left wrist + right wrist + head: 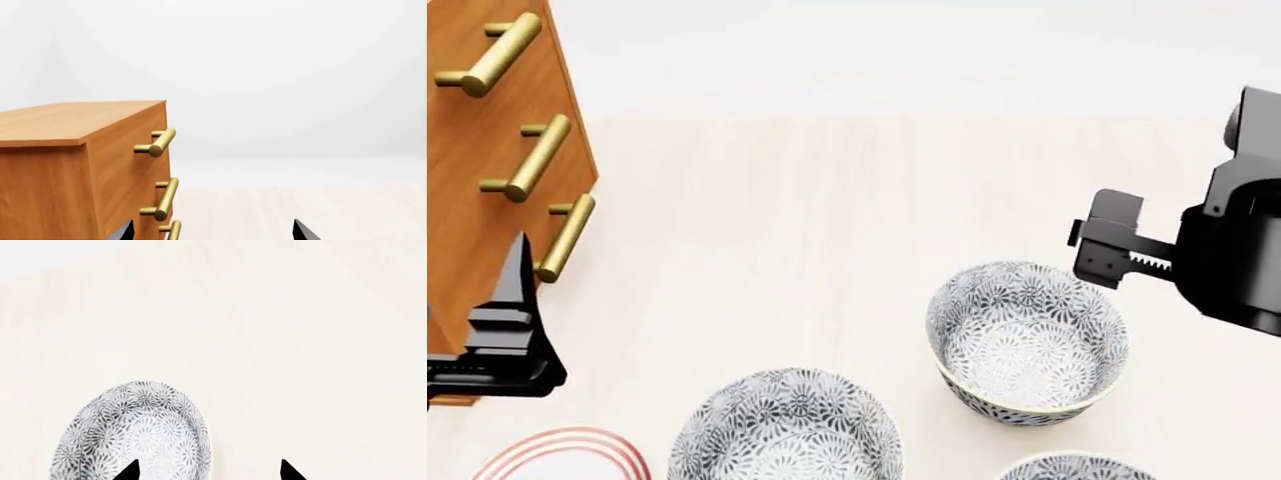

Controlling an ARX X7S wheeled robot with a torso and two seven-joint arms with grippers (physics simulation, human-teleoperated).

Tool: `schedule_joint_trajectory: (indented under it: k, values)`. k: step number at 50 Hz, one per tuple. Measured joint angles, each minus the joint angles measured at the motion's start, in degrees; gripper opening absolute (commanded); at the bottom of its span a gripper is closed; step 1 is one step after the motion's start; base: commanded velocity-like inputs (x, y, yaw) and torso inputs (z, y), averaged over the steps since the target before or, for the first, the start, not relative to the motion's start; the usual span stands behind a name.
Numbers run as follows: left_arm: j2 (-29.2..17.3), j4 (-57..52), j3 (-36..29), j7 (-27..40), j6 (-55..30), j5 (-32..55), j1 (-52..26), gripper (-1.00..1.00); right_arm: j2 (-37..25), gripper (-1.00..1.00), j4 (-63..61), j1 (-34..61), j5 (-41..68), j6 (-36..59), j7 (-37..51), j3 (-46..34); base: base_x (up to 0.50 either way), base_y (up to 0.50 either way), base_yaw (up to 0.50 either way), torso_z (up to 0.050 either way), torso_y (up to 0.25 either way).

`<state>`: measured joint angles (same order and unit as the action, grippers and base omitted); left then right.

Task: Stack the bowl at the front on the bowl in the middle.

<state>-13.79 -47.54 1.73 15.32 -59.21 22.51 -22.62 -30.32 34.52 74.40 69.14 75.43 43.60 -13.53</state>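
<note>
Three alike grey-and-white floral bowls stand on the pale table. The farthest one, the bowl at the front (1028,340), lies just below my right gripper (1108,245) in the head view. In the right wrist view this bowl (133,432) reaches under one fingertip, and my right gripper (208,471) is open, holding nothing. The bowl in the middle (785,432) sits nearer and to the left. A third bowl (1076,468) is cut off by the head view's bottom edge. My left gripper (212,235) stays open and empty beside the wooden drawer unit (60,150).
The wooden drawer unit (481,200) with brass bar handles (541,155) stands at the left, close to my left arm. A flat white plate with red rings (561,455) lies at the near left. Bare pale tabletop (827,220) stretches beyond the bowls.
</note>
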Motion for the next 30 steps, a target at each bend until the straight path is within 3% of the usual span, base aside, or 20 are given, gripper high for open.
schedule_joint_trajectory:
  k: [8, 30]
  values:
    - [-0.16, 0.47, -0.05, 0.00, 0.34, 0.28, 0.16, 1.00, 0.25, 1.00, 4.70, 0.80, -1.82, -1.61, -4.30, -2.39, 0.00, 0.00, 0.00, 0.000, 0.000]
    - [-0.67, 1.74, -0.17, -0.01, 1.46, 0.91, 0.95, 1.00, 5.79, 1.00, 31.72, 6.60, -11.60, -12.28, -29.60, -12.18, 0.00, 0.00, 0.00, 0.000, 0.000]
